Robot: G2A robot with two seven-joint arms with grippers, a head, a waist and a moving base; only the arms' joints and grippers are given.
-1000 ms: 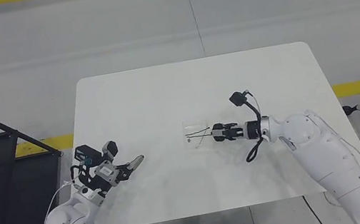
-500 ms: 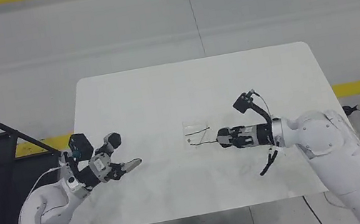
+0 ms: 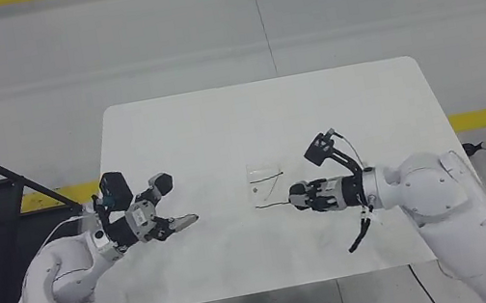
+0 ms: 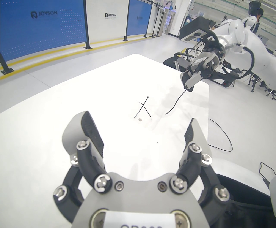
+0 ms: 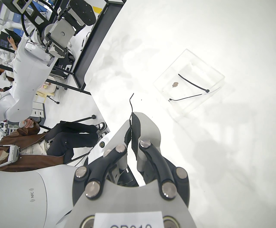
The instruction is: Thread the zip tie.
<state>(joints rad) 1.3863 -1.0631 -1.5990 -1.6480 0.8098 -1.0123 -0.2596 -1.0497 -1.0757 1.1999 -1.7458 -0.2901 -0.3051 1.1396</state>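
The right hand (image 5: 131, 121) is closed, its two fingers pinched flat together on one black zip tie (image 5: 130, 103). A thin length of that tie sticks out past the fingertips with a slight bend. In the left wrist view it dangles down toward the table (image 3: 257, 120); whether its tip meets the surface cannot be told. In the top view the hand is held above the table, a little to the right of the middle, and points across toward the other arm.

Just beyond the dangling end sits one clear tray (image 5: 204, 62), shallow and square, resting flat near the middle of the table. The held tie is outside it. Inside lie two loose zip ties (image 5: 193, 83), both black and thin, each with its small head visible. In the left wrist view they look crossed like an X. In the right wrist view they lie at an angle with one tie's tail close to the other's head, so it is unclear whether they touch. One small brown speck (image 5: 175, 84) lies on the tray floor beside them. That makes three ties in all: one gripped and two in the tray.

Further out, the left hand (image 4: 139, 119) is open, its two fingers spread wide with nothing between the dark pads. It hangs above the left part of the table, aimed at the tray and the right hand, and is well apart from both.
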